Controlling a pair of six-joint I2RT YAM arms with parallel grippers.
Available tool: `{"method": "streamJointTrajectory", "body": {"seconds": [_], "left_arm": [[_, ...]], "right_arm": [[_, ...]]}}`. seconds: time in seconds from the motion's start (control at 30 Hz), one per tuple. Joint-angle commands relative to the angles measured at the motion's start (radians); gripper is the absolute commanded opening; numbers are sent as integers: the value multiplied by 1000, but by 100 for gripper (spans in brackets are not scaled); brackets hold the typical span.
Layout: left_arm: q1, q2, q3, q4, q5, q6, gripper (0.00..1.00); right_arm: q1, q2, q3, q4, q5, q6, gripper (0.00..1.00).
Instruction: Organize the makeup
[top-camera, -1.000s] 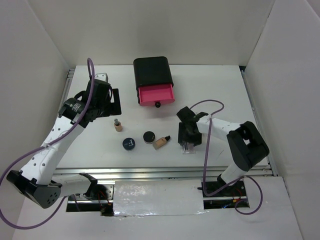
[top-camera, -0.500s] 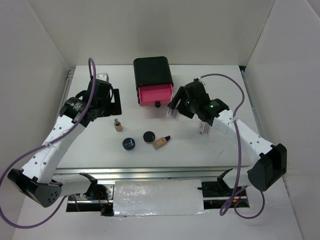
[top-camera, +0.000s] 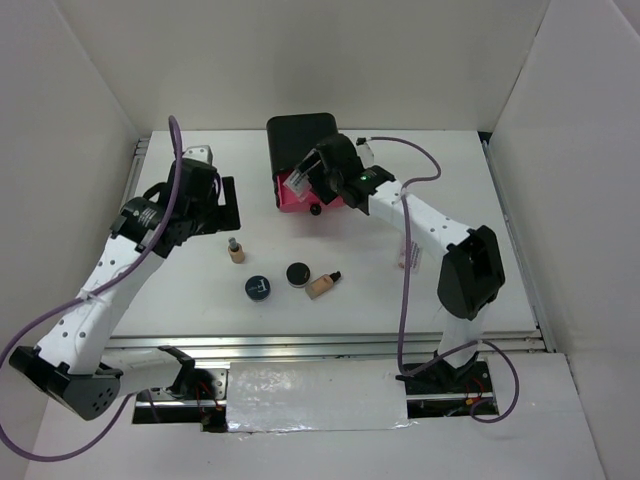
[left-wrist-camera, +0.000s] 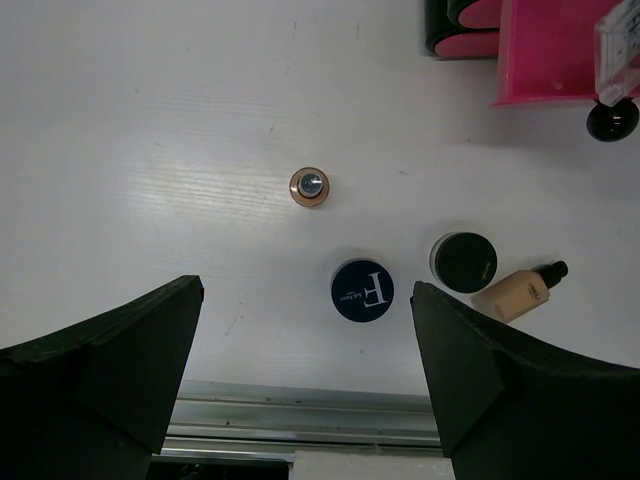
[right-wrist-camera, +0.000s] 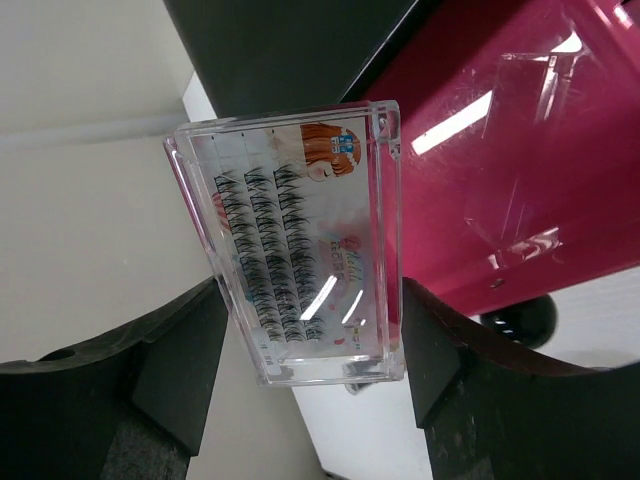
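Note:
My right gripper (top-camera: 303, 182) is shut on a clear hard plastic case of lashes and holds it over the open pink drawer (right-wrist-camera: 520, 170) of the black box (top-camera: 303, 140). A second case (top-camera: 410, 255) lies on the table to the right. An upright beige bottle (top-camera: 235, 251), a dark-blue compact (top-camera: 258, 288), a black-lidded jar (top-camera: 297, 273) and a lying beige bottle (top-camera: 323, 285) sit mid-table. My left gripper (top-camera: 222, 205) is open and empty, above and left of the upright bottle (left-wrist-camera: 309, 186). The left wrist view also shows the compact (left-wrist-camera: 362, 290) and the jar (left-wrist-camera: 464, 262).
The drawer's black knob (top-camera: 315, 209) points toward me. White walls enclose the table on the left, back and right. A metal rail (top-camera: 320, 345) runs along the near edge.
My right arm has swung from the table's right side up and left to the open drawer, carrying one case. The other case stays on the table. The left arm has barely moved.

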Motion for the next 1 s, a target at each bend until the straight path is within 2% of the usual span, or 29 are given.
{"method": "streamJointTrajectory", "body": {"seconds": [0.0,0.13,0.2,0.3,0.4,0.43,0.77,0.87,0.97], "left_arm": [[-3,-41,37,-18,-13,13,99],[-3,-61,27,-29,-27,18,99],[-3,-67,20,-26,-31,21,99],[-3,-75,3,-21,-31,26,99],[-1,-73,-2,-18,-27,30,100],[-1,-72,0,-17,-25,33,99],[-3,-55,23,-13,-50,55,99],[-3,-52,29,-13,-50,56,99],[-1,-50,44,-21,-45,53,99]], "right_arm": [[20,17,97,-37,118,118,45],[20,39,106,-68,136,149,52],[21,51,119,-80,136,157,62],[21,65,129,-74,133,151,68],[21,86,171,-98,134,139,86],[21,94,194,-117,131,136,99],[11,2,140,-125,157,134,100],[-16,-68,73,-155,191,116,100],[-107,-171,-75,-247,226,74,100]]}}
